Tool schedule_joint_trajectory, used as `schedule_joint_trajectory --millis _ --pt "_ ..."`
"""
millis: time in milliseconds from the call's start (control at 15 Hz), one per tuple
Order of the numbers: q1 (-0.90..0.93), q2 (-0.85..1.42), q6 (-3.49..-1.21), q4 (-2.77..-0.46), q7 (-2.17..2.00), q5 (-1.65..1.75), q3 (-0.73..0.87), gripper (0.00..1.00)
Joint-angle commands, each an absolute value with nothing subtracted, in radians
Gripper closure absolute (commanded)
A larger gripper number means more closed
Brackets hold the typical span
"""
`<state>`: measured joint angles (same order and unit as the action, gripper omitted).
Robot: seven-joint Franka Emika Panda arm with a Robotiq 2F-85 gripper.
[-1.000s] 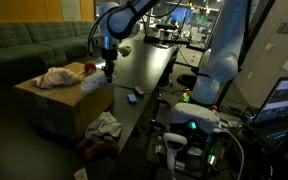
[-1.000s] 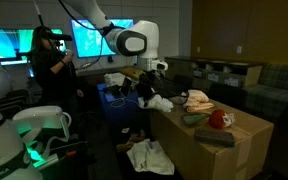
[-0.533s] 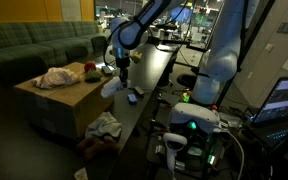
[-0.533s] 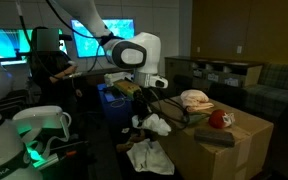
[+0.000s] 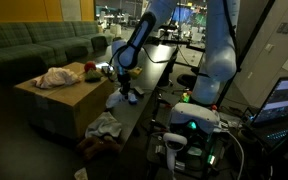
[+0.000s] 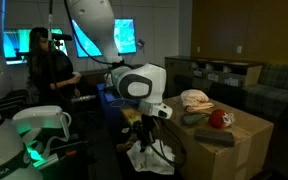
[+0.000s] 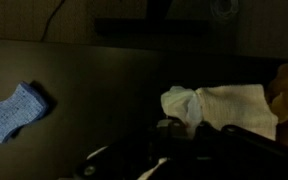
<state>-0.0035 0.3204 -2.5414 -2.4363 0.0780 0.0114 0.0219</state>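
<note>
My gripper [image 5: 124, 88] is shut on a white cloth [image 5: 117, 99], which hangs from it onto the long dark table [image 5: 154, 70] beside the cardboard box. In an exterior view the gripper [image 6: 144, 127] is low, at the surface of the dark table. The wrist view shows the white cloth [image 7: 224, 104] bunched at the fingertips of the gripper [image 7: 179, 126], with a small blue cloth [image 7: 14, 109] lying to the left.
A crumpled pale cloth [image 5: 54, 77] and a red object [image 6: 219, 119] lie on the box [image 6: 234, 150]. Cloths [image 5: 104, 126] lie on the dark table below. A person [image 6: 46, 65] stands behind the robot. A green sofa [image 5: 24, 45] is further back.
The arm has swung off the box top and descended, carrying the white cloth down beside the box to the dark table. The jaws stayed shut.
</note>
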Motion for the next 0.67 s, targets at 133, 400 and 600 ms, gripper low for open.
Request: schedule_joint_trajectory --millis 133,400,600 --pt "0.017 0.531 -2.660 -2.330 -0.053 0.084 0.089 0.97" --pt "0.028 0.606 -2.674 -2.285 -0.087 0.095 0.122 0.95" --pt "0.032 0.641 -2.678 -2.259 -0.103 0.088 0.132 0.95"
